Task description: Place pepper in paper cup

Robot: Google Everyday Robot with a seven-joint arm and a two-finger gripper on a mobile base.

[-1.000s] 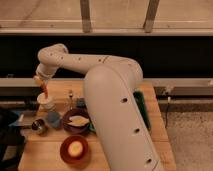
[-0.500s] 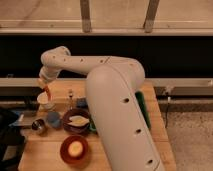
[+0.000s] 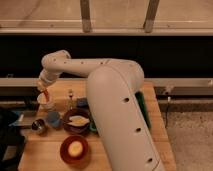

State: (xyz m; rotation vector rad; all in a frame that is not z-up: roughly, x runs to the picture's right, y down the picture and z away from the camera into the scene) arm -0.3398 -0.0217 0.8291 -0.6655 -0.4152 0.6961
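My gripper [image 3: 44, 88] is at the far left of the wooden table [image 3: 115, 152], at the end of the large white arm. It is opening just above the orange-red pepper [image 3: 46, 94], which is tip down. The pepper's lower end is at the mouth of the white paper cup [image 3: 45, 103], which stands directly under the gripper. I cannot tell whether the tip touches the inside of the cup.
A small blue cup [image 3: 53, 119] and a shiny metal tin [image 3: 38, 126] stand in front of the paper cup. A dark bowl [image 3: 77, 121] holds a pale item. A red bowl [image 3: 74, 149] holds a yellow item. A small bottle [image 3: 70, 100] stands right of the cup. The arm hides the table's right half.
My gripper was shut on the pepper and is now opening.
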